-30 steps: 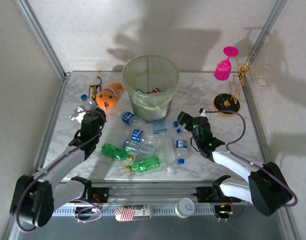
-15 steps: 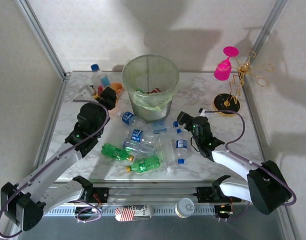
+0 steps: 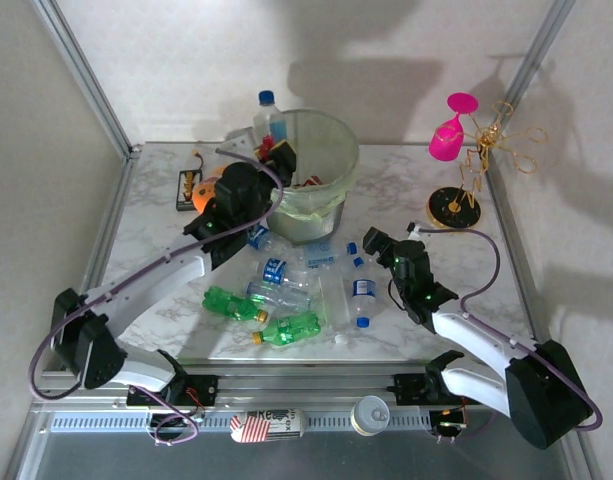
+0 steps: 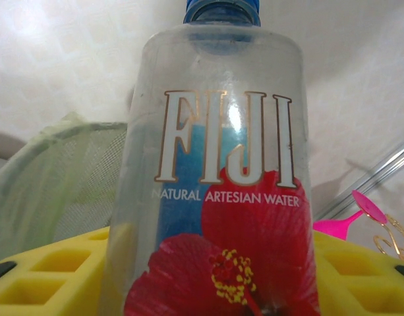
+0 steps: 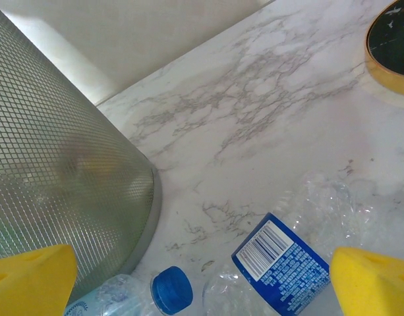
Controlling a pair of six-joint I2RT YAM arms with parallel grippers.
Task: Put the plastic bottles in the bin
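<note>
**One bottle held up by the bin, many more on the table**

The left gripper (image 3: 263,146) is shut tight on a clear Fiji bottle (image 3: 270,115). The bottle stands upright with its blue cap on top. It is up in the air, just beside the left rim of the bin (image 3: 338,140). I cannot tell if it is over the opening yet. In the left wrist view the bottle (image 4: 215,164) has a red flower on it, and the bin's (image 4: 57,178) pale green wall sits behind it, lower and to the left.

The right gripper (image 3: 367,240) is low on the right side of the bin. Its jaws are wide apart and hold nothing. In the right wrist view its yellow pads (image 5: 30,280) stand far from each other, with the bin's (image 5: 57,151) meshy wall close on the left. A blue cap (image 5: 172,289) and a blue label (image 5: 284,260) lie on the table (image 5: 267,99) between them.

The other plastic bottles (image 3: 281,272) lie in a heap on the near side of the bin. Two green bottles (image 3: 232,303) are at the near edge of the heap. A pink goblet (image 3: 448,130) is well off to the right of the bin.
</note>
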